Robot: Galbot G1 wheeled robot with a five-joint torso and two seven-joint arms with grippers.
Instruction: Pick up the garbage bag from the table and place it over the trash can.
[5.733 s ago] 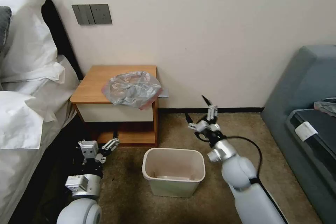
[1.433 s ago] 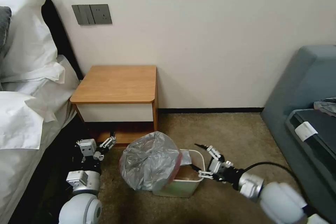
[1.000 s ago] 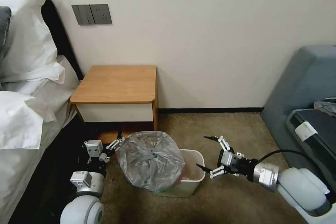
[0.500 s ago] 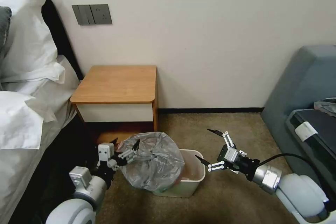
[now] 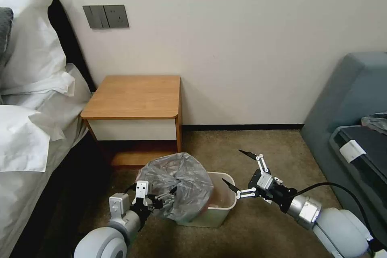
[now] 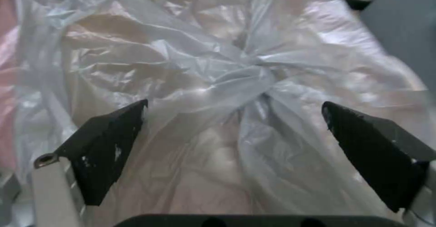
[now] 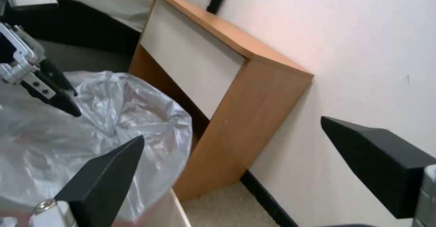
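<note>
**Bag bunched over the left half of the bin, both claws spread**

The garbage bag [image 5: 177, 185] sits as a crumpled grey mound on the trash can [image 5: 219, 205], covering the bin's left part and spilling down its left wall, while the right part of the rim and the inside of the bin lie uncovered. A pinkish edge of the bag shows low on the mound, against the rim. The bin stands on the brown carpet [image 5: 258, 141], in front of the table [image 5: 137, 96] and lower than it; the tabletop is bare wood.

The left gripper [image 5: 163, 197] is low at the front left of the bin, pointing into the bag's side. In the left wrist view its two dark fingertips [image 6: 107, 142] stand wide apart, one to each side of a twisted knot of plastic in the bag [image 6: 254, 80], with the film lying between and beyond them; nothing is pinched.

The right gripper [image 5: 240, 169] hangs just beside the bin's right end, above the carpet, its fingers spread wide and holding nothing. One fingertip is close to the bin's right rim; whether it touches cannot be told. The right wrist view looks past those open fingertips [image 7: 104, 176] to the bag [image 7: 118, 128], the side of the table [image 7: 245, 118] and the left gripper's [image 7: 54, 94] fingers on the bag.
</note>
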